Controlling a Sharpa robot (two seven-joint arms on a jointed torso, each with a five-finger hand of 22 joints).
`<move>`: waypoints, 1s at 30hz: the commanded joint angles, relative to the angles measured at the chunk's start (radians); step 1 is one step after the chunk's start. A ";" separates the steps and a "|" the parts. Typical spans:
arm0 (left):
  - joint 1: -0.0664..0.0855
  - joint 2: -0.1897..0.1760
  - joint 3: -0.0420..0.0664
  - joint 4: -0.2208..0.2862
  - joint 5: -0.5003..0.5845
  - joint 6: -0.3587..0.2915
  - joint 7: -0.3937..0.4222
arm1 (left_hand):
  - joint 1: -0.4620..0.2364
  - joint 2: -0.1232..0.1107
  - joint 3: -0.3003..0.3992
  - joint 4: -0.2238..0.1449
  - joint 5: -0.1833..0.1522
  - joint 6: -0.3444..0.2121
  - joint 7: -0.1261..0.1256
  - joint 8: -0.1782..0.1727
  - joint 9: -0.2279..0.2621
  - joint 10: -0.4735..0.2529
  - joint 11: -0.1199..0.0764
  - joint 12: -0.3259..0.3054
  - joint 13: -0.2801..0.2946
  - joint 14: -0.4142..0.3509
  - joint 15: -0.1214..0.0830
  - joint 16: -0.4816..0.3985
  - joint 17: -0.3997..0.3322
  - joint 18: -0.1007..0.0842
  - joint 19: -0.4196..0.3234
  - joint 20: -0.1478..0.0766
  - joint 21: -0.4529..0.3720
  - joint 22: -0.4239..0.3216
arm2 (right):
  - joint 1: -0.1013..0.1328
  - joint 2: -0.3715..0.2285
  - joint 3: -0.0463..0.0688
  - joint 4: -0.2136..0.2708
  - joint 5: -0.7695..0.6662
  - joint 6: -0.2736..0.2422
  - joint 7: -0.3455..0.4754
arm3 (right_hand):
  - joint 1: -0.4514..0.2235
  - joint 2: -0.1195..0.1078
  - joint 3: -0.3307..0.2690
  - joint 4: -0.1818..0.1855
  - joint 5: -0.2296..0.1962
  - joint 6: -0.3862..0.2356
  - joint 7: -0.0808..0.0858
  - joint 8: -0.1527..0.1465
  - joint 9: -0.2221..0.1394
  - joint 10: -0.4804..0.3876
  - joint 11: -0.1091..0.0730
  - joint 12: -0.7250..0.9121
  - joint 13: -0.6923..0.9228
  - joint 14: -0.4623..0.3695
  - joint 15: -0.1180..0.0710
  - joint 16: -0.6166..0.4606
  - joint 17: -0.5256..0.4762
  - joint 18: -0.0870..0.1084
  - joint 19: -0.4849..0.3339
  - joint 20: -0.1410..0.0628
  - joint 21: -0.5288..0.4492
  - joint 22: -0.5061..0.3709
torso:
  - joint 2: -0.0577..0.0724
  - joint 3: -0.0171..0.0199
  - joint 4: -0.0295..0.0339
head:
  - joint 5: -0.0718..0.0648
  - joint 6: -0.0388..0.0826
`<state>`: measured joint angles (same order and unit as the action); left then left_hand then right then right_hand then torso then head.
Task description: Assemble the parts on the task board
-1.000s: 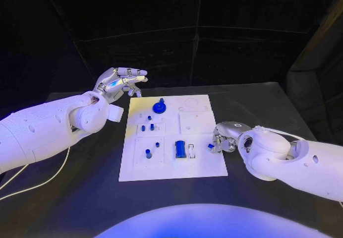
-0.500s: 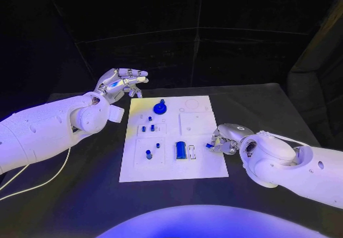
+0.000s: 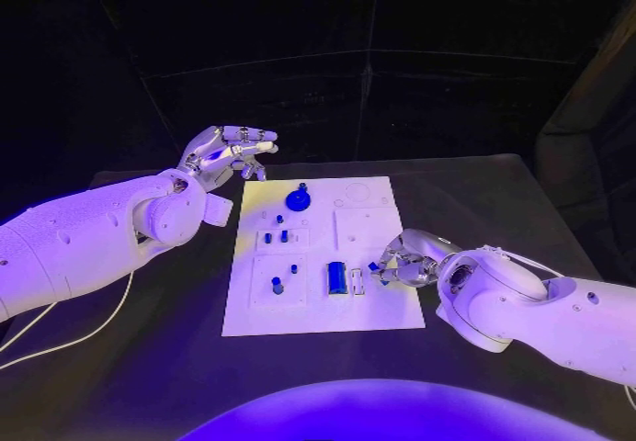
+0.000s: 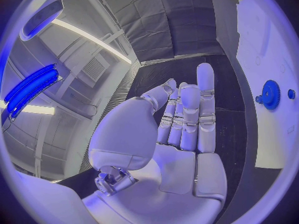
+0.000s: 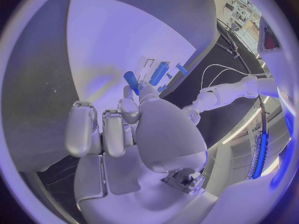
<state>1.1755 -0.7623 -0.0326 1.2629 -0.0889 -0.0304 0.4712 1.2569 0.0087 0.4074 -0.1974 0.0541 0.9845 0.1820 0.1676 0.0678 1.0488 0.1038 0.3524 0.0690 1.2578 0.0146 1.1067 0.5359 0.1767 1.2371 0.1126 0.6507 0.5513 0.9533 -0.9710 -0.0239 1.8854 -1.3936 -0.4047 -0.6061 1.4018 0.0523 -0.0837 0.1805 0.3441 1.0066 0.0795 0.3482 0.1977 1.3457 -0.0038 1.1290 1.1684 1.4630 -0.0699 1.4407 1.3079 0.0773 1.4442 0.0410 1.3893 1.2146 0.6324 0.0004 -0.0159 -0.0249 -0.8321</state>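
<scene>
Parts lie on the task board at frame centre; the right robot hand pinches a small blue peg for insertion, while the left robot hand, upper left, waits empty, fingers loosely curled.

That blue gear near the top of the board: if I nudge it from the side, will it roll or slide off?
The blue gear lies flat on the task board, so it probably won't roll. It looks like small, rigid plastic, likely light, so a nudge might slide it, unless it sits on a peg, which I cannot tell. Its toothed rim should offer some grip.
</scene>
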 commanded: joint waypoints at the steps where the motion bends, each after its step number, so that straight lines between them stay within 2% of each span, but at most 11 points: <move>1: 0.002 0.001 0.000 0.001 0.002 0.021 0.002 | -0.004 0.008 0.004 -0.004 -0.001 -0.001 0.001 0.004 0.000 -0.007 0.000 0.006 -0.001 -0.006 0.000 -0.004 -0.002 0.006 -0.006 -0.001 -0.004 -0.001 | 0.002 0.008 0.000 -0.006 0.089 -0.007 0.018 | -0.013 -0.003 0.000 0.009 0.015 0.009 0.000 -0.005 0.000 0.008 0.002 0.005 0.002 0.070 -0.001 0.002 0.068 -0.008 0.000 -0.006 -0.004 0.001 | -0.001 -0.0009 0.0009 | -0.001 -0.001; 3: 0.002 0.001 0.000 0.002 0.002 0.023 0.002 | -0.004 0.008 0.004 -0.004 -0.001 -0.001 0.001 0.004 0.000 -0.007 0.000 0.006 -0.001 -0.006 0.000 -0.004 -0.002 0.006 -0.006 -0.001 -0.004 -0.001 | 0.002 0.022 0.000 -0.017 0.107 0.025 0.009 | -0.028 -0.011 -0.001 0.019 0.040 0.013 0.000 -0.007 0.001 0.009 0.002 0.006 0.004 0.070 -0.001 0.002 0.068 -0.008 0.000 -0.006 -0.004 0.001 | 0.000 -0.0014 0.0024 | -0.002 -0.002; 9: 0.002 0.001 0.000 0.002 0.002 0.022 0.001 | -0.004 0.008 0.004 -0.004 -0.001 -0.001 0.001 0.004 0.000 -0.007 0.000 0.006 -0.001 -0.006 0.000 -0.004 -0.002 0.006 -0.006 -0.001 -0.004 -0.001 | 0.002 0.047 0.000 -0.039 0.122 0.070 -0.020 | -0.057 -0.014 -0.008 0.043 0.051 0.030 -0.005 -0.002 0.005 0.015 -0.001 0.011 0.008 0.070 -0.003 0.002 0.069 -0.008 0.002 -0.007 -0.002 0.005 | 0.000 -0.0012 0.0010 | -0.001 -0.003; 13: 0.002 0.001 0.000 0.002 0.002 0.022 0.000 | -0.005 0.008 0.003 -0.004 -0.001 -0.002 0.001 0.004 -0.001 -0.008 0.001 0.006 -0.001 -0.006 0.000 -0.004 -0.001 0.006 -0.006 -0.001 -0.005 -0.001 | 0.002 0.063 0.000 -0.048 0.114 0.065 -0.042 | -0.060 -0.012 -0.006 0.046 0.054 0.039 -0.009 0.001 0.008 0.015 -0.004 0.008 0.005 0.070 -0.005 0.003 0.070 -0.008 0.003 -0.008 -0.001 0.007 | -0.001 -0.0002 0.0000 | 0.002 -0.003; 18: 0.002 0.002 0.000 0.001 0.002 0.023 0.000 | -0.005 0.008 0.003 -0.004 -0.001 -0.002 0.001 0.004 -0.001 -0.008 0.001 0.006 -0.001 -0.006 0.000 -0.004 -0.001 0.006 -0.006 -0.001 -0.005 -0.001 | 0.002 0.079 0.000 -0.059 0.091 0.047 -0.057 | -0.062 -0.013 -0.007 0.047 0.054 0.041 -0.010 0.002 0.009 0.014 -0.005 0.004 0.001 0.070 -0.006 0.002 0.069 -0.008 0.003 -0.009 -0.002 0.007 | 0.000 0.0002 0.0016 | 0.003 -0.002; 21: 0.002 0.002 0.000 0.001 0.002 0.023 0.000 | -0.005 0.008 0.003 -0.004 -0.001 -0.002 0.001 0.004 -0.001 -0.008 0.001 0.006 -0.001 -0.006 0.000 -0.004 -0.001 0.006 -0.006 -0.001 -0.005 -0.001 | 0.002 0.086 0.000 -0.063 0.086 0.041 -0.058 | -0.063 -0.012 -0.006 0.049 0.054 0.048 -0.013 0.005 0.011 0.016 -0.007 0.006 0.004 0.070 -0.008 0.001 0.068 -0.008 0.003 -0.010 -0.002 0.006 | 0.000 0.0002 0.0010 | 0.004 -0.006; 30: 0.002 0.002 0.000 0.000 0.002 0.020 0.001 | -0.005 0.008 0.003 -0.004 -0.001 -0.002 0.001 0.004 -0.001 -0.008 0.001 0.006 -0.001 -0.006 0.000 -0.004 -0.001 0.006 -0.006 -0.001 -0.005 -0.001 | 0.002 0.098 0.001 -0.068 0.082 0.030 -0.050 | -0.063 -0.012 -0.005 0.050 0.055 0.052 -0.015 0.007 0.014 0.018 -0.009 0.008 0.006 0.070 -0.009 0.001 0.068 -0.008 0.003 -0.011 -0.002 0.006 | -0.001 0.0003 -0.0012 | 0.006 -0.004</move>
<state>1.1756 -0.7615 -0.0327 1.2623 -0.0889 -0.0204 0.4680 1.2569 0.0087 0.4074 -0.1974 0.0541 0.9845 0.1820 0.1676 0.0678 1.0488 0.1038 0.3524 0.0691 1.2578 0.0146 1.1067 0.5360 0.1767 1.2371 0.1125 0.6507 0.5516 0.9545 -0.8732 -0.0234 1.8182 -1.3041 -0.3656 -0.6512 1.3501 0.0397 -0.0890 0.2265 0.3935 1.0538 0.0638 0.3484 0.2092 1.3582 -0.0093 1.1353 1.1738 1.4668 -0.0737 1.4407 1.3077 0.0773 1.4477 0.0375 1.3893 1.2206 0.6320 0.0007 -0.0162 -0.0189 -0.8366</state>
